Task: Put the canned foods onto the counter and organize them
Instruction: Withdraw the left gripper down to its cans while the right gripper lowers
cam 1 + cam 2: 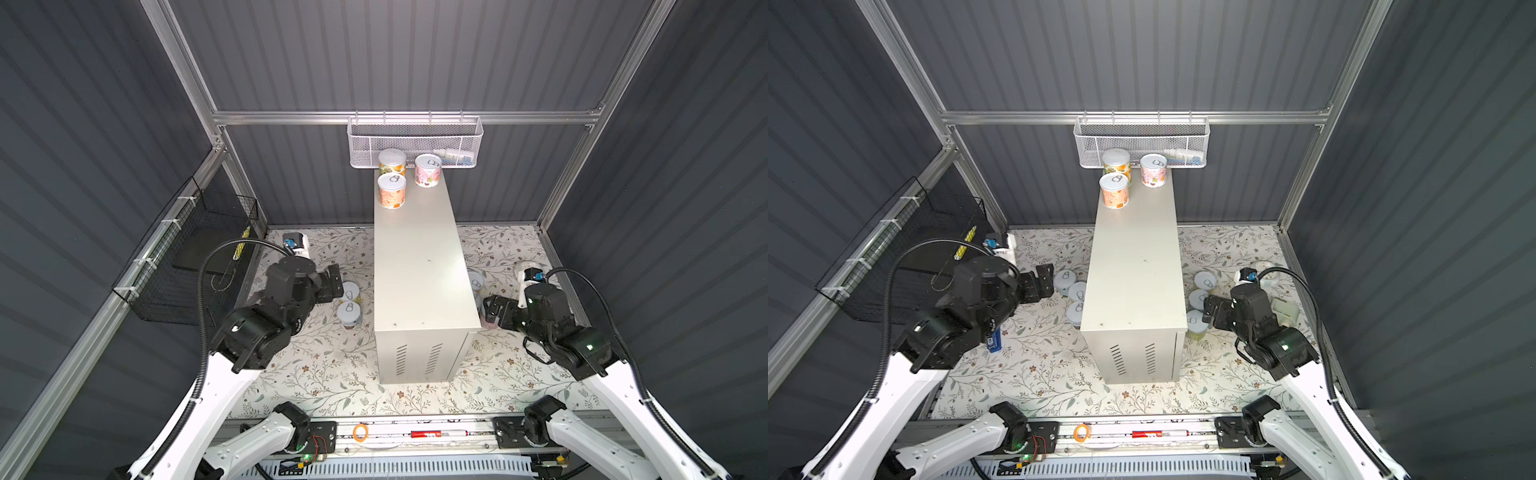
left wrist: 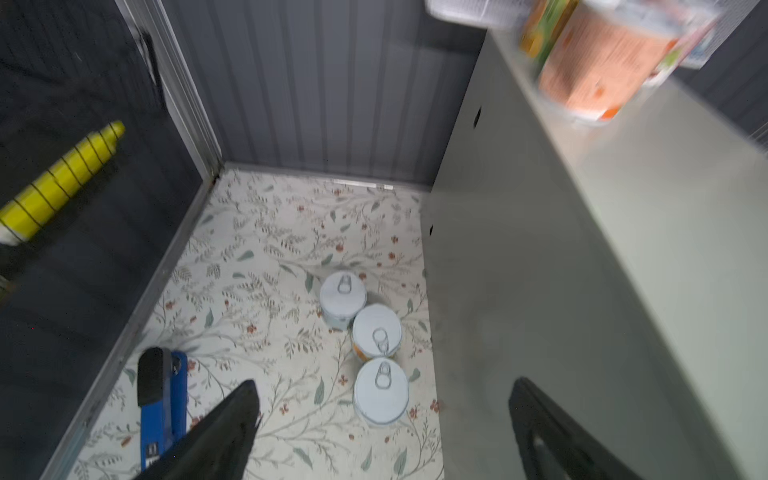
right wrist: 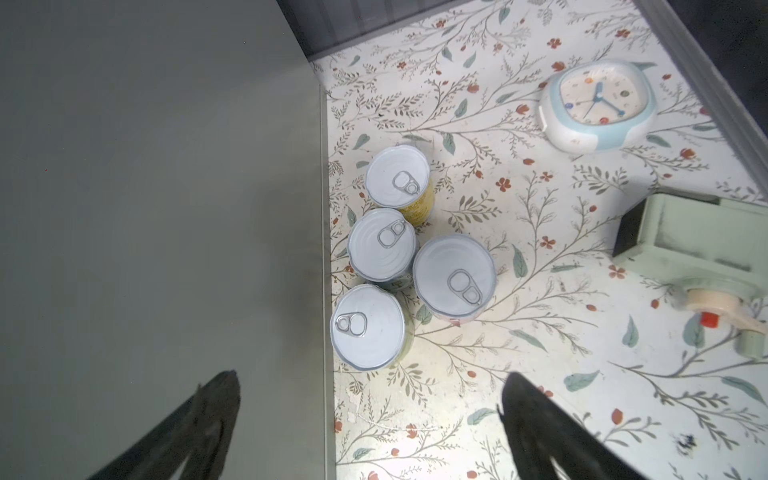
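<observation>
Floral mat covers the floor of the grey-walled booth, and the cream counter stands in its middle. Nearest the camera, both arms hang low, one on each side of the counter. The left gripper has its jaws wide apart and empty above a row of three cans just beside the counter wall, with a blue stapler off to one side. The right gripper is likewise spread and holds nothing, over a cluster of four cans close against the opposite wall. A clock and a mint pencil sharpener lie further out. At the counter's far end the placed cans, three of them, stand upright under a white mesh basket.

The step in hand looks like reaching for the next floor can. That calls for lowering the jaws around the closest one, where packed neighbours leave a finger little room, then lifting clear of the counter's top edge.

From above, the floor cans' labels barely show. The counter hides part of the right cluster in a top view, and the basket's contents are unreadable.
</observation>
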